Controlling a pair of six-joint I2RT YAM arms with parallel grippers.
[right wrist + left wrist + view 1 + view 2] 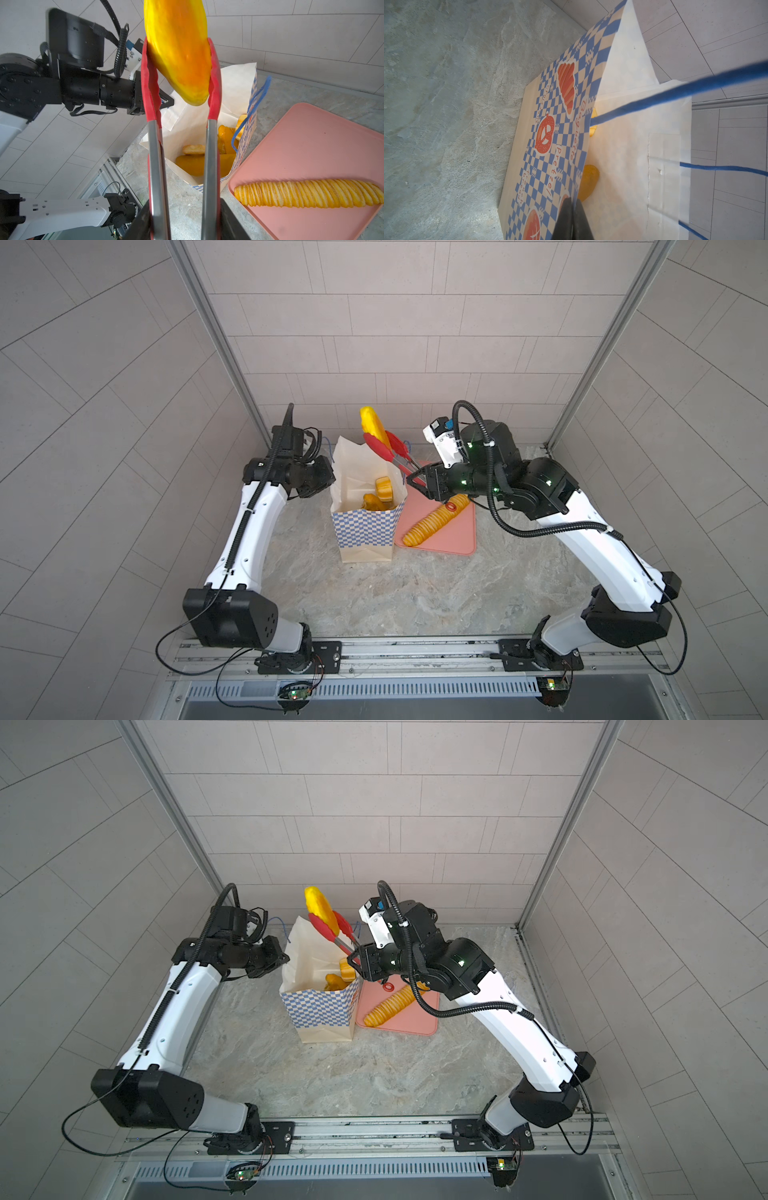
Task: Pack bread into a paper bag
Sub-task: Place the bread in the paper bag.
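The floor of the paper bag is hidden in both top views. The golden pastries piled inside cannot be counted: the right wrist view shows at least four, partly screened by the steel arms of the red tongs.

The left gripper is cut off by the frame edge in the left wrist view and in plain view beside the bag in both top views. Its two dark fingers are pressed together on the bag's rim, on the side away from the pink tray. A blue cord handle crosses that view, blurred.

The right gripper, just beside the bag, is clamped on the tongs' handles. The red tips squeeze an oval roll above the bag, and its upper end is cut off in the right wrist view.

The tray lies just beside the bag and carries one ridged baguette, whose far end runs under the right arm.
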